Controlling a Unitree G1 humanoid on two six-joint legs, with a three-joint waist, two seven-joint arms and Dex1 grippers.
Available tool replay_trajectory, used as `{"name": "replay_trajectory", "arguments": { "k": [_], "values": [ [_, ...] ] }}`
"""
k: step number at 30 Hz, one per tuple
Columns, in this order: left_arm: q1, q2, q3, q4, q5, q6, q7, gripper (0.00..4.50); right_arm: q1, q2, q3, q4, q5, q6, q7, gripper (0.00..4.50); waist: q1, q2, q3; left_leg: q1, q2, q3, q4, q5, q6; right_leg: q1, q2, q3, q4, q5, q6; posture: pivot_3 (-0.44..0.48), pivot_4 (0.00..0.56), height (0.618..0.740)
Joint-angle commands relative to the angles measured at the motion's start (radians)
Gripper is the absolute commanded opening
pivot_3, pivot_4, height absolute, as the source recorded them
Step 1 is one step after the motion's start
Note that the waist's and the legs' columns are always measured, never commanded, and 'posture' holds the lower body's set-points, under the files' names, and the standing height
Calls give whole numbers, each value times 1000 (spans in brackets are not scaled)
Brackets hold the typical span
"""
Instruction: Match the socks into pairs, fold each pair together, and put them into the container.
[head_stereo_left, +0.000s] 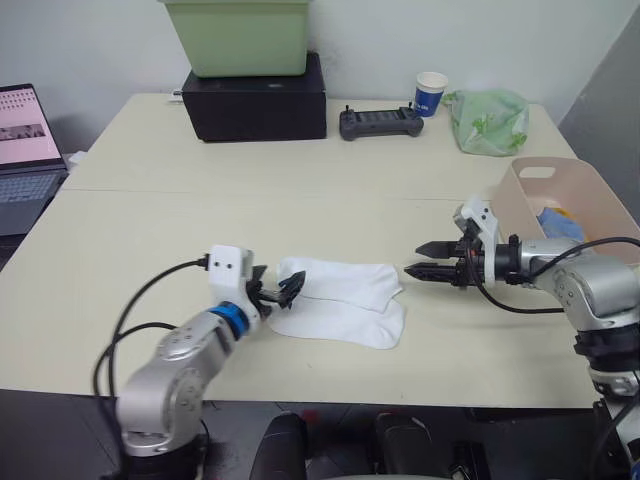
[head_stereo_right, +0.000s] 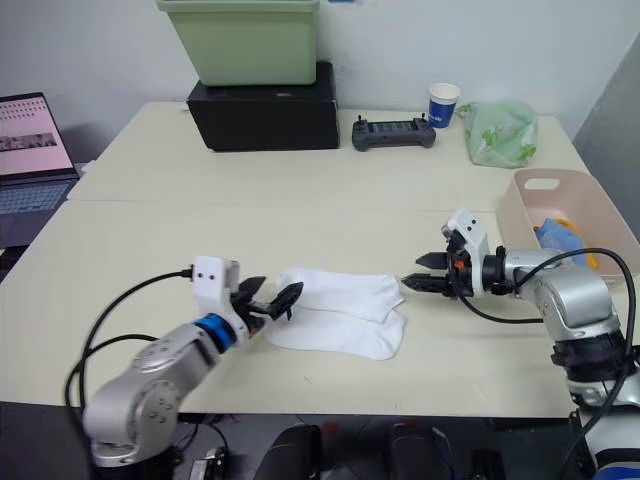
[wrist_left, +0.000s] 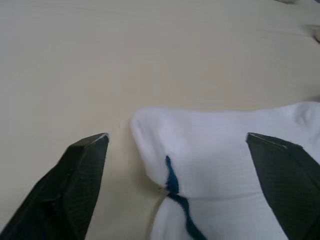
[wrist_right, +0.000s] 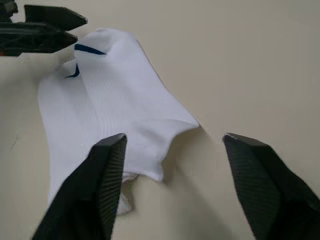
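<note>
Two white socks (head_stereo_left: 340, 300) lie overlapping at the table's front middle, and a dark blue mark (wrist_left: 172, 181) shows at their left end. My left gripper (head_stereo_left: 293, 288) is open at that end, its fingers (wrist_left: 85, 165) still above the cloth. My right gripper (head_stereo_left: 414, 258) is open just right of the socks' other end, its fingers (wrist_right: 107, 170) apart from the cloth. The pink container (head_stereo_left: 600, 205) stands at the right edge of the table. A light blue sock (head_stereo_right: 558, 235) and a bit of orange show inside it.
At the back a light green bin (head_stereo_left: 240, 35) sits on a black box (head_stereo_left: 255, 105). A black controller (head_stereo_left: 380, 123), a blue and white cup (head_stereo_left: 431, 93) and a pale green bag (head_stereo_left: 490, 120) are to their right. A laptop (head_stereo_left: 25, 150) is at far left.
</note>
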Motion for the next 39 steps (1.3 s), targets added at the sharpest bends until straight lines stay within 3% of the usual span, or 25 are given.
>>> {"name": "replay_trajectory", "arguments": {
  "k": [1, 3, 7, 11, 17, 18, 21, 28, 33, 39],
  "values": [
    [23, 282, -37, 149, 133, -485, -371, 4500, 101, -36, 72, -222, -122, -241, 15, 3483, 1, 0, 0, 0, 0, 0, -1, 0, -1, -1, 2, 0, -1, 0, 0, 0, 150, 740],
    [-14, 347, -70, 298, 148, -713, -507, 4500, 156, -31, 128, -250, -204, -353, -1, 3483, 5, 2, -1, 2, 1, 0, -3, 0, -1, 0, 1, -1, -1, -1, -1, 0, 150, 740],
    [-133, 397, -189, 550, 257, -1047, -640, 4500, 218, -13, 198, -218, -324, -480, -40, 3483, 9, 2, -1, 2, -2, 3, -3, 0, -1, 1, -2, 0, -3, -1, -1, 0, 150, 740],
    [-236, 384, -267, 702, 305, -1213, -705, 4500, 231, 34, 230, -172, -386, -518, -81, 3483, 7, 1, 0, 0, -3, 3, -1, 0, 0, 0, -1, -1, -3, 0, 0, 0, 150, 740],
    [-318, 352, -337, 870, 387, -1361, -684, 4500, 205, 62, 262, -77, -479, -617, -94, 3483, 2, 1, 0, 0, -1, 3, 0, 0, 0, -1, -1, -1, -1, 0, 0, 0, 150, 740],
    [-329, 345, -345, 891, 397, -1373, -680, 4500, 200, 64, 263, -69, -486, -627, -90, 3312, 2, 1, 0, 0, -1, 3, 0, 0, 0, -1, -1, -1, 0, 0, 0, 0, 150, 740],
    [-365, 325, -362, 951, 429, -1407, -656, 3863, 180, 79, 268, -39, -515, -667, -95, 2540, 2, 1, 0, 0, 0, 3, 0, 0, 0, -1, 0, -1, 0, 0, 0, 0, 150, 740],
    [-388, 303, -359, 970, 403, -1386, -677, 1538, 154, 117, 254, -30, -497, -662, -71, 13, 2, 1, 0, 0, 0, 3, 0, 0, 0, -1, 0, -1, 1, 0, 0, 0, 150, 740],
    [-395, 292, -353, 963, 380, -1360, -690, 36, 136, 133, 234, -26, -469, -648, -60, 0, 3, 1, 0, 0, 0, 2, 0, 0, 0, -1, 0, -1, 1, 0, 0, 0, 150, 740],
    [-416, 279, -331, 952, 323, -1305, -707, 36, 77, 179, 166, -28, -365, -543, -49, 0, 3, 1, 0, 0, 0, 2, 0, 0, 0, -1, 0, -2, 1, 0, 0, 0, 150, 740]
  ]
}}
